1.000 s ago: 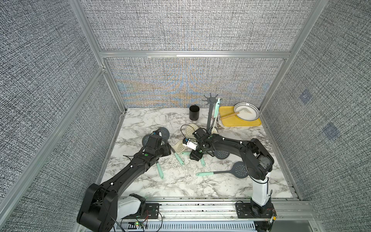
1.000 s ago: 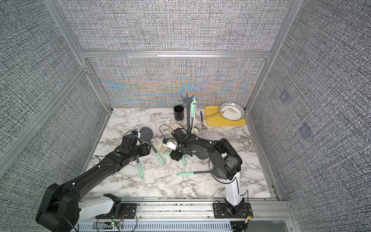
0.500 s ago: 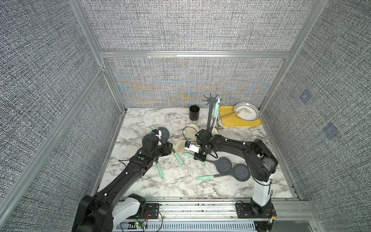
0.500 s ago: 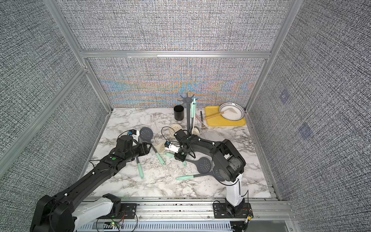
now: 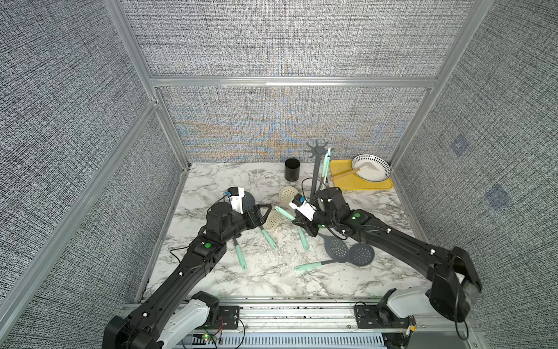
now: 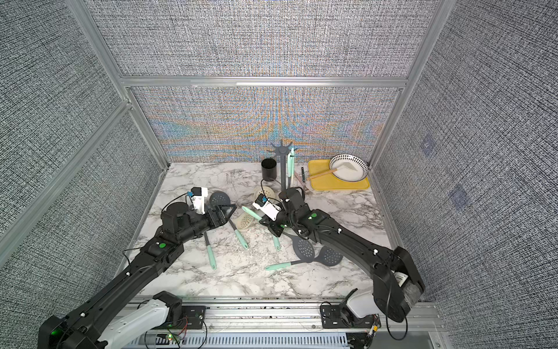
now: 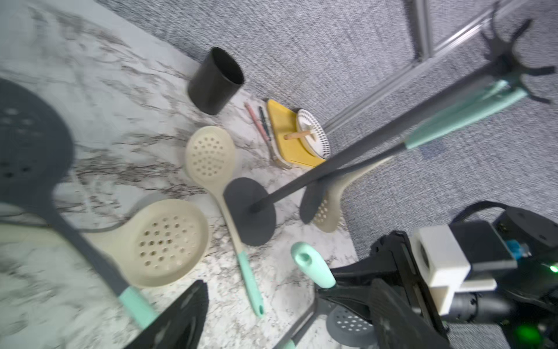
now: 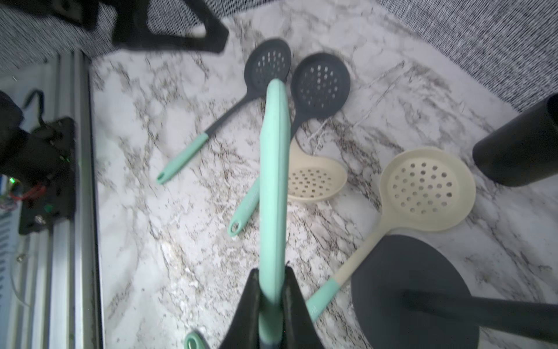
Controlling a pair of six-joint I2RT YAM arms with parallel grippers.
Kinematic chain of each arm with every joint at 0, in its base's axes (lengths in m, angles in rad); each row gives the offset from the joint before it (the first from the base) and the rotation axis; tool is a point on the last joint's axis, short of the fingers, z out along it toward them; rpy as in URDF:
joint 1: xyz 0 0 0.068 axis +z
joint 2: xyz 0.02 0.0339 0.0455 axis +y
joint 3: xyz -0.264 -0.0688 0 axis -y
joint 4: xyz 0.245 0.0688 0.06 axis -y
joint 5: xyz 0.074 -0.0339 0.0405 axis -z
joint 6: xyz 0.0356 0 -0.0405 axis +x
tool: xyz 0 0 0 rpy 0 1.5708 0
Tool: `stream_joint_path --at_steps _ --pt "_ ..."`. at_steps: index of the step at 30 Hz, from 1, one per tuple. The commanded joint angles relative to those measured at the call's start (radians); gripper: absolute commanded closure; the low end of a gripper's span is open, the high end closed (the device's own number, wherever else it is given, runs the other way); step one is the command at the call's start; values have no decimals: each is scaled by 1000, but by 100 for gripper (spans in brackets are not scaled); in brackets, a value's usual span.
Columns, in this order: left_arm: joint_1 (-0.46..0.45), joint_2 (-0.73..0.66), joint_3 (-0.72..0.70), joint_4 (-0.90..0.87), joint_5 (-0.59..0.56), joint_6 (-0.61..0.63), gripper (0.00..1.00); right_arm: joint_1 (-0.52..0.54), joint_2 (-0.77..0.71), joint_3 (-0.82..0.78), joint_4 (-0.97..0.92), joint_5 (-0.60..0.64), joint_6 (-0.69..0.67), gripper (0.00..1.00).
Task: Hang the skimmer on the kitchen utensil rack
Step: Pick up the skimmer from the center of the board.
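Right wrist: right hand [image 8: 271,287] clamps skimmer [image 8: 273,169] handle; left hand [image 5: 261,215] spread.

Top cameras: mounted high above the worktop's [image 5: 271,281] front edge, tilted down toward the back wall. They sit far off, with the whole worktop and both arms in frame. Both top views are near-identical, offset slightly sideways.

Left wrist camera: low, close and blurred. It faces the back right corner, past the rack [image 7: 332,163] to the cup [image 7: 216,81] and yellow tray [image 7: 290,148].

Right wrist camera: close, looking along the skimmer [image 8: 273,181] clamped in the right gripper [image 8: 272,273], toward the left edge.

Both wrist views share the cup and the rack's base.
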Motion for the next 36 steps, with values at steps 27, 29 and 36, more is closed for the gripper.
stream_joint_path --at_steps 27,29,36 --pt "-137 -8 218 126 143 158 98 107 -163 -55 403 -102 311 51" --pt "-157 -23 269 -42 17 209 98 155 -170 -23 310 61 203 14" --pt "-186 -53 301 -170 -153 207 98 251 -219 -91 378 370 52 9"
